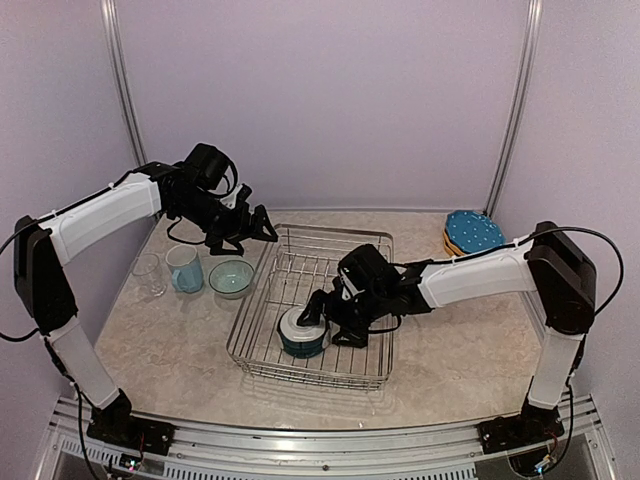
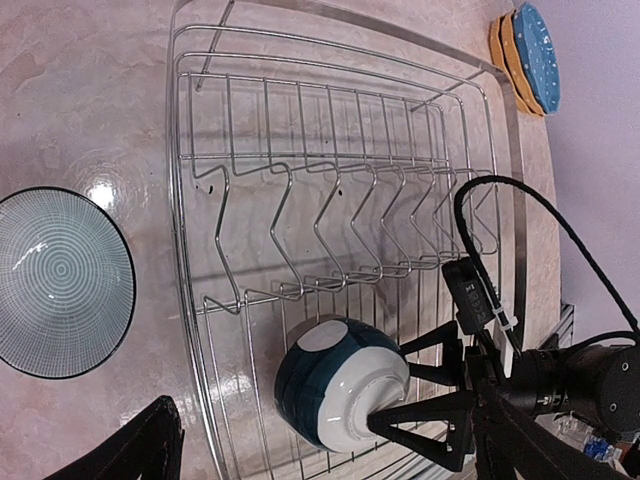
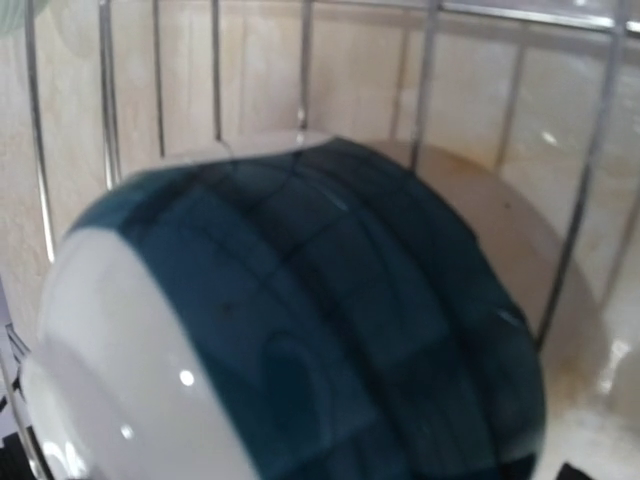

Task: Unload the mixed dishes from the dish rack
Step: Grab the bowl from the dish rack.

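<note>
Top external view is showing the dark teal bowl (image 1: 303,338) lying upside down in the near half of the silver wire dish rack (image 1: 305,262). The rack is sitting mid-way across the beige marbled tabletop (image 1: 170,350), its long axis running near to far. The bowl's own axis is roughly upright: its white foot ring is facing up by the right gripper, and its rim is facing down.

Left wrist view is giving what the overhead one is not. The zigzag divider prongs (image 2: 330,215) are standing bare across the rack's middle, and the right gripper's two black fingers are standing spread wide, right up against the bowl's white end. Whether they are touching it I cannot tell, but they are not clamping it. Right wrist view is filling up with the bowl's teal side and white band, rack wires behind.

The left gripper (image 1: 255,235) is hovering above the rack's far-left corner, jaws wide apart and gripping nothing.

Left of the rack, a pale teal bowl (image 2: 62,282) with fine concentric lines inside is standing upright, a light blue mug (image 1: 185,268) just beside it and a clear glass (image 1: 150,275) further left. At the far right, a blue plate (image 2: 537,55) is lying on the yellow-orange plates (image 2: 500,45)
</note>
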Robot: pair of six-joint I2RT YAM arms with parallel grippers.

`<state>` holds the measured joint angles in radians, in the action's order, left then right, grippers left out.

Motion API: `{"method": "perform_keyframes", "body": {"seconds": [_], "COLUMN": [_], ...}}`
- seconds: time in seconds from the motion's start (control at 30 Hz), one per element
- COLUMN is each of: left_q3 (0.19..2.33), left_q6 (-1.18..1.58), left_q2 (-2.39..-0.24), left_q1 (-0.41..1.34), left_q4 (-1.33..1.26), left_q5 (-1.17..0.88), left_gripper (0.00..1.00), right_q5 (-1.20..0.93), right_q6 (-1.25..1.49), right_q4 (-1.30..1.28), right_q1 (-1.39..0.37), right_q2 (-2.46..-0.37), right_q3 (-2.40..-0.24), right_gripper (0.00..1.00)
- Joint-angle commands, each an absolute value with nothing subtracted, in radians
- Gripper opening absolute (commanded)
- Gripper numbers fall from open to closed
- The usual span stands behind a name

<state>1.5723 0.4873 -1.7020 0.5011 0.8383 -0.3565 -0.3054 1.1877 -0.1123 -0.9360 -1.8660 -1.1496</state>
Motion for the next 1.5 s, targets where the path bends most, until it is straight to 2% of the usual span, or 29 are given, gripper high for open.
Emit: {"method": "perform_keyframes", "body": {"seconds": [0.0,0.23,0.57,1.0,1.47], "left_q3": [1.575,1.577,1.578,1.580,1.580], "left_q6": [0.466,0.465,0.465,0.465,0.462], "left_q2": [-1.715,-1.717,-1.724,-1.727,-1.723], "left_q1": [0.506,0.506,0.506,0.506,0.509], "left_q4": [0.842,0.846,0.847,0.849,0.850], "left_q5": [-0.339,-0.335,-0.336,-0.333,-0.328], "left_gripper": [0.96,0.96,0.96,0.96,0.96], "right_q5": [-0.317,-0.322,-0.304,-0.287,-0.377], "right_q6": [1.217,1.237,1.200,1.155,1.252], "right_q4": [-0.065,0.117,0.133,0.093,0.422], "right_q1": [-0.930,-0.930,-0.939,-0.971,-0.971], "right_q2": [-1.903,-1.858,-1.811,-1.786,-1.905], "right_q3": [-1.152,-1.079,-1.096,-1.147,-1.134], "right_gripper": [1.00,0.99,0.95,0.96,0.97]}}
